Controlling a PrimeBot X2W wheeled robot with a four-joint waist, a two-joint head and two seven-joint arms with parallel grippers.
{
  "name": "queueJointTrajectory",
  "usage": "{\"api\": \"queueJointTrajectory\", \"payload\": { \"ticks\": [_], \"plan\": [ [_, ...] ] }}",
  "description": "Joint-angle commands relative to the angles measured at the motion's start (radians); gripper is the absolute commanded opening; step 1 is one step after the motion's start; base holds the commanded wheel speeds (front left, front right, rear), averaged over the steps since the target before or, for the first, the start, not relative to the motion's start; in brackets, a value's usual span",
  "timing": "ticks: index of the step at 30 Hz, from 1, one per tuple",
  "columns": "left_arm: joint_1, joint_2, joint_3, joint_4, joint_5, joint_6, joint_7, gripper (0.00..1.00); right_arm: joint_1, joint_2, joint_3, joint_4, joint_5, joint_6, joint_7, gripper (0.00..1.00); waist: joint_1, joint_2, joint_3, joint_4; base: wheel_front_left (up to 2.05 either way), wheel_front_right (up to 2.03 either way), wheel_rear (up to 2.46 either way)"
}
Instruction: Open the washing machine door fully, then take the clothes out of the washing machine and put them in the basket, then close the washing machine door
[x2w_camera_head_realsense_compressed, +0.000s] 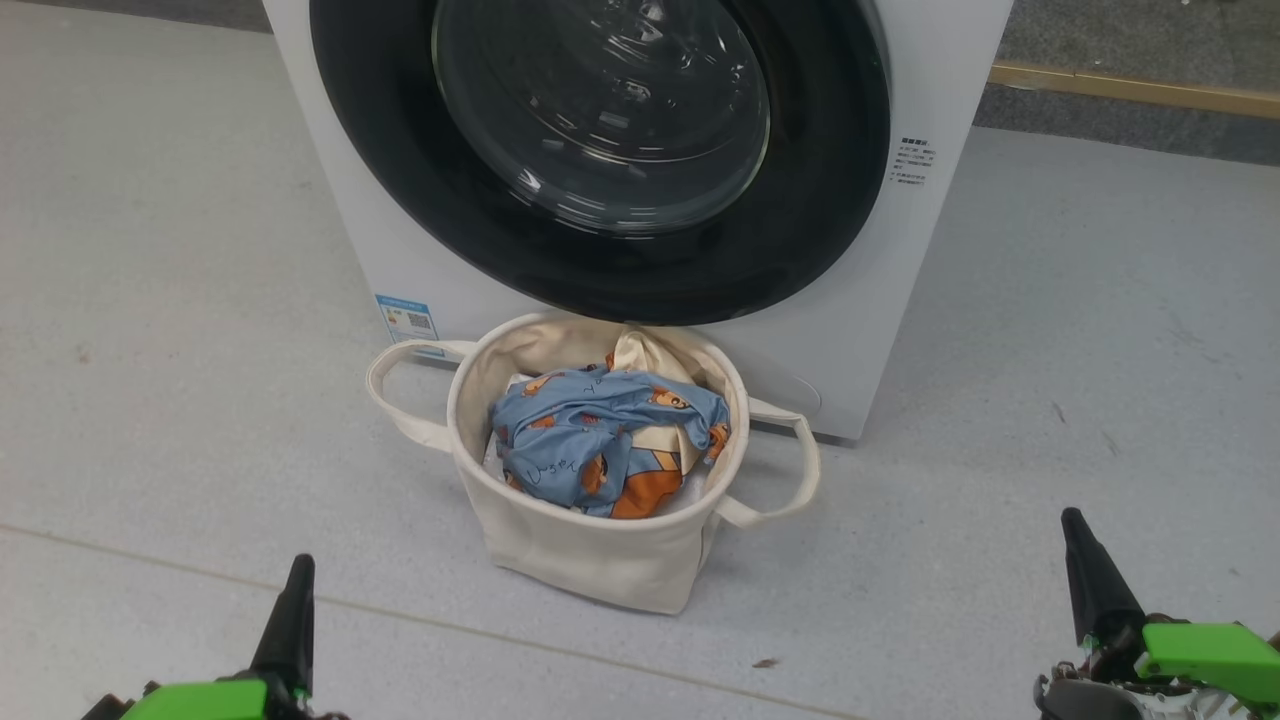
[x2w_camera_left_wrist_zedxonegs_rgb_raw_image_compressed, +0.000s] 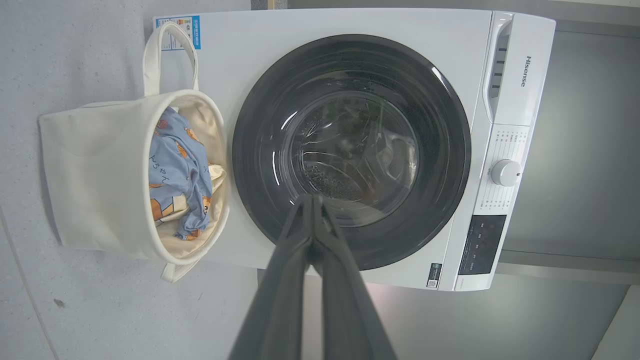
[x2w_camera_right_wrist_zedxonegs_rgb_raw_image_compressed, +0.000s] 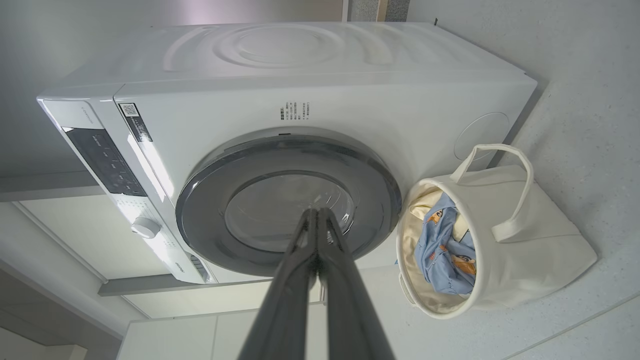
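Both of my grippers are pressed fully together and hold nothing. My left gripper (x2w_camera_left_wrist_zedxonegs_rgb_raw_image_compressed: 312, 200) shows as two long, matte dark fingers that meet in a narrow point, and my right gripper (x2w_camera_right_wrist_zedxonegs_rgb_raw_image_compressed: 317, 212) has the same tapered wedge shape. Each hangs in the air, well short of the machine.

The washing machine (x2w_camera_head_realsense_compressed: 370, 230) is a smooth white box with flat enamelled panels. On its front are a small blue sticker (x2w_camera_head_realsense_compressed: 407, 320) low on one side and a small printed label (x2w_camera_head_realsense_compressed: 912, 165) beside the porthole. The washing machine door (x2w_camera_head_realsense_compressed: 600, 130) lies shut, flush against the front. It has a wide glossy black ring around a bulging bowl of clear glass that catches curved streaks of light. Through the glass I see the dimpled metal of the drum. A round white dial (x2w_camera_left_wrist_zedxonegs_rgb_raw_image_compressed: 506, 172) and a dark glassy control panel (x2w_camera_left_wrist_zedxonegs_rgb_raw_image_compressed: 482, 245) sit along the top strip.

The basket (x2w_camera_head_realsense_compressed: 590, 560) stands on the floor (x2w_camera_head_realsense_compressed: 150, 350) just in front of the machine, below the door. It is a round tub of soft cream canvas, slightly slumped, with a loop handle on each side. The clothes (x2w_camera_head_realsense_compressed: 600, 440) lie crumpled inside it: light blue fabric with orange bear prints, a cream-yellow fold and an orange patch. The floor is pale grey, finely speckled and crossed by a thin seam.
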Motion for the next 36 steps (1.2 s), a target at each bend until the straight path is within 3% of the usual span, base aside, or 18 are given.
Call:
{"api": "queueJointTrajectory", "payload": {
  "ticks": [1, 36],
  "plan": [
    [-0.044, 0.008, 0.034, -0.037, -0.003, -0.007, 0.008, 0.00, -0.050, -0.005, 0.016, -0.031, -0.004, 0.000, 0.005, 0.00, 0.0000, -0.0001, 0.000, 0.000, 0.00, 0.00, 0.00],
    [-0.044, 0.008, 0.034, -0.037, -0.003, -0.007, 0.008, 0.00, -0.050, -0.002, 0.012, -0.030, -0.007, 0.000, 0.008, 0.00, 0.0000, -0.0001, 0.000, 0.000, 0.00, 0.00, 0.00]
  ]
}}
